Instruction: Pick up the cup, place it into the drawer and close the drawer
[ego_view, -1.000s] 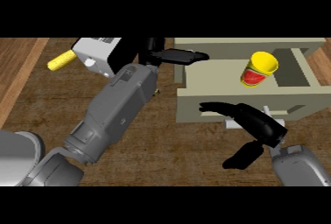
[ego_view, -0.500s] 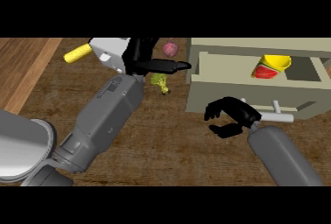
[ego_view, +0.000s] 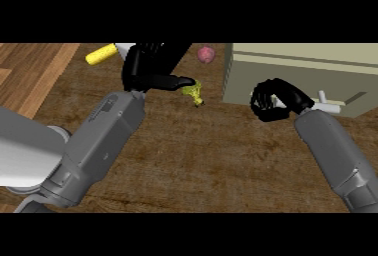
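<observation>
The beige drawer (ego_view: 295, 82) stands pushed in at the upper right, its front flush and its pale handle (ego_view: 334, 104) sticking out. No cup shows anywhere; the inside of the drawer is hidden. My right hand (ego_view: 273, 100) rests against the drawer front at the left part of the handle, fingers curled around it. At the upper left my left hand (ego_view: 151, 67) is held up over the counter, fingers relaxed and thumb pointing right, holding nothing.
A yellow-green item (ego_view: 193, 93) lies on the wooden counter (ego_view: 207, 150) next to the left thumb. A pink object (ego_view: 207, 54) and a yellow cylinder (ego_view: 101, 54) lie at the back. A white object (ego_view: 124, 47) peeks from behind the left hand.
The drawer was open with the yellow and red cup inside; now it is pushed in and the cup is out of sight. My right hand has moved up against the drawer front.
</observation>
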